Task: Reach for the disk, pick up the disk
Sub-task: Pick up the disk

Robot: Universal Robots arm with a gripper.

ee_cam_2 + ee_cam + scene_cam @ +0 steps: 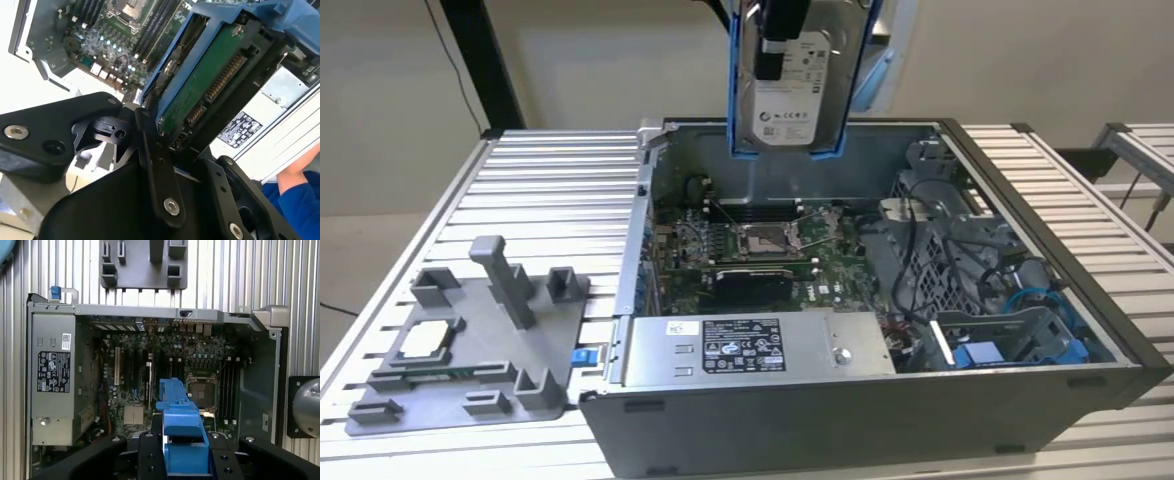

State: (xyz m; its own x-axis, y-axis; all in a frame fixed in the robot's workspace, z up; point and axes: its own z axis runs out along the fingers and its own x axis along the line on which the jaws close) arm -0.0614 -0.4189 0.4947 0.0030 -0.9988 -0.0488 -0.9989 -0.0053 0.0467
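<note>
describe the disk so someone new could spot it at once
Find the open computer case on the slatted metal table. Above its back edge, the gripper holds the disk upright: a silver-grey drive with a white label, framed in blue, hanging clear of everything else.

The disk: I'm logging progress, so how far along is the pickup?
Reach and grasp look done: the gripper is shut on the disk, which hangs upright in its blue bracket, clear above the open computer case. Its green underside shows in the second wrist view. In hand: holding it aloft. Nothing of the pickup looks left.
</note>
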